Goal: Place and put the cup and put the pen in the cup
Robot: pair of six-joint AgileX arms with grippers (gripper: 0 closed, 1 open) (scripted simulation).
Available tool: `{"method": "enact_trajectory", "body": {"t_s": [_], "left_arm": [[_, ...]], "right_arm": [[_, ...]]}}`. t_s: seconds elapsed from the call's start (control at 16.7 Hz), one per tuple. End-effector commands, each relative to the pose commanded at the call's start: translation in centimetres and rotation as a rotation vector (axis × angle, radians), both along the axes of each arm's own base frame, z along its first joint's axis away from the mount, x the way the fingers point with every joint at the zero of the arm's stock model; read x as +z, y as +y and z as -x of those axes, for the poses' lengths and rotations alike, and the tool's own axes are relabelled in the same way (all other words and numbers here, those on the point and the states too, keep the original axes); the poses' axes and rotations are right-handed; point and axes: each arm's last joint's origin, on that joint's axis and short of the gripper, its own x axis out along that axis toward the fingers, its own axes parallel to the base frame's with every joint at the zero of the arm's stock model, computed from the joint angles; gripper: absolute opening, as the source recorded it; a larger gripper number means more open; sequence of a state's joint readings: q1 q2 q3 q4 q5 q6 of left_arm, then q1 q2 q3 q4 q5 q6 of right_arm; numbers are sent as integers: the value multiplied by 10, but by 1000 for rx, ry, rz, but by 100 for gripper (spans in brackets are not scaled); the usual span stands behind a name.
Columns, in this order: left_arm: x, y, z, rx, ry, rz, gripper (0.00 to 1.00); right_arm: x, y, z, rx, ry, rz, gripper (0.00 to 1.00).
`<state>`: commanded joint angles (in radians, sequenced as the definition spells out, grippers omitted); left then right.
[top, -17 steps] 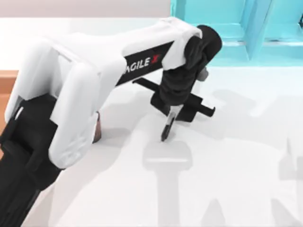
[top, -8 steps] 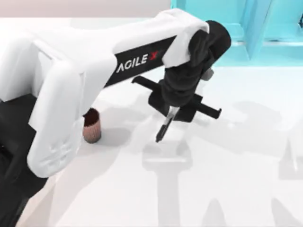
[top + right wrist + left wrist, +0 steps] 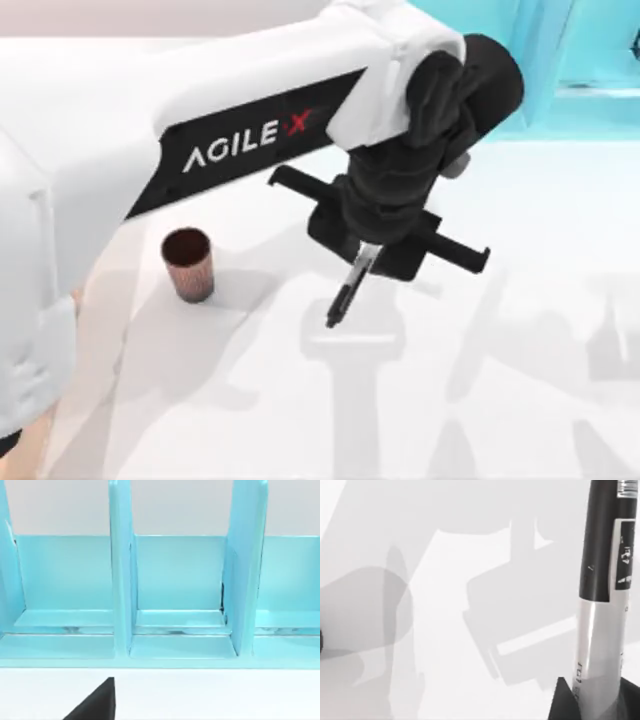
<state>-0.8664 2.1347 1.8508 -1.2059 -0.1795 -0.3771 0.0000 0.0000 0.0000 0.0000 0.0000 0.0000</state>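
Change since earlier: the left arm has been swung up and rightward in the top view, so the cup (image 3: 188, 263), half hidden behind the arm a second ago, is now uncovered; the pen (image 3: 347, 291) has been carried slightly rightward and higher with the gripper.
Left gripper: the left gripper (image 3: 365, 252) is held above the middle of the table (image 3: 480, 400), its fingers pressed onto the upper end of the pen.
Pen: it is hung tip-down, slightly tilted, clear of the table surface; this near-vertical hold is judged to be meant for lowering it into the cup's mouth. In the left wrist view the pen (image 3: 602, 580) is seen along its barrel, black cap end leading and the grey-white printed band nearer the camera.
Cup: it is stood upright, mouth open, on the left part of the table, well apart from the pen tip; a sideways carry is judged to be still needed.
Right arm: it is parked facing the turquoise shelf (image 3: 175, 590); a dark part of the right gripper (image 3: 95, 702) is cut off at the frame edge, so the state of its fingers cannot be told.
Hidden or unclear: the pinch itself is covered by the gripper body from above; the small print on the pen cannot be read.
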Motion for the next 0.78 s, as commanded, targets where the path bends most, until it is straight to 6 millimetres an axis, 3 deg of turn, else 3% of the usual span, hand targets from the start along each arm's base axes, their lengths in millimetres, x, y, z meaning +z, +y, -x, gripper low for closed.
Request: {"method": "enact_trajectory", "body": {"t_s": [0.42, 0.78], "left_arm": [[3, 6, -5, 2, -37, 35, 0], [7, 42, -19, 18, -235, 201, 0]], "right_arm": [[0, 0, 0, 0, 0, 0, 100], [0, 0, 0, 0, 0, 0, 100]]}}
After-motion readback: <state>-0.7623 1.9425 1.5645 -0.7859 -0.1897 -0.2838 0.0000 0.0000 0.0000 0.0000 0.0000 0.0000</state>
